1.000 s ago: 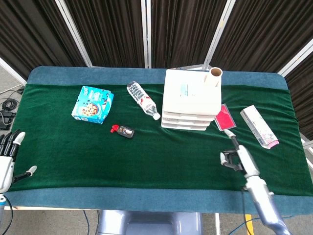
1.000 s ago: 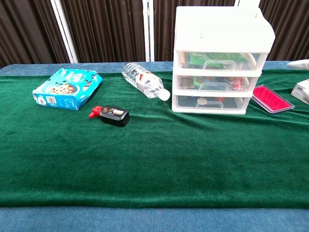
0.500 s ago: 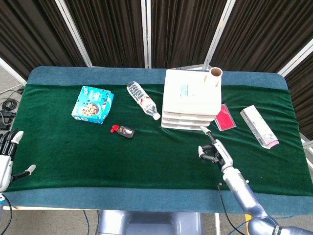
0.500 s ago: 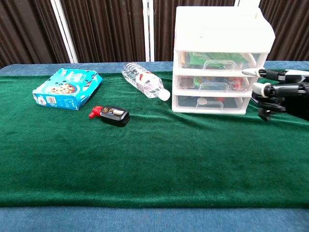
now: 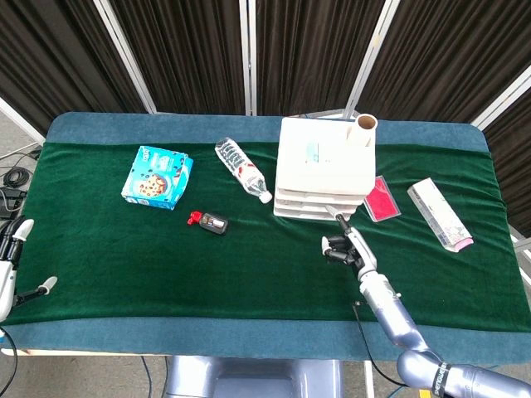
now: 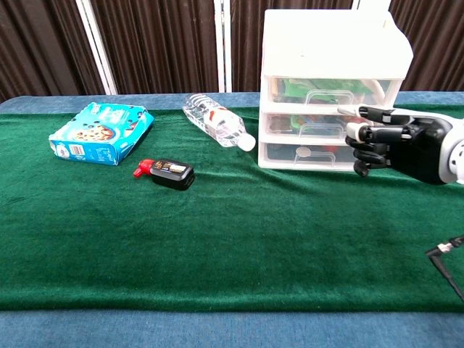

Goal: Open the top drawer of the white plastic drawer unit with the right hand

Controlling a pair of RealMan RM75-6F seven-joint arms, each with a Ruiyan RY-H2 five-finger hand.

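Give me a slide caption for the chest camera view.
Right hand raised before the closed white drawer unit, level with its middle drawer.

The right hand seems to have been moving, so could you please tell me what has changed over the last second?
The right hand has moved left and forward, from the near right of the table to just in front of the white plastic drawer unit, its fingers curled and holding nothing. The top drawer remains closed. The left hand has slipped slightly further out of the head view. The other objects have not moved.
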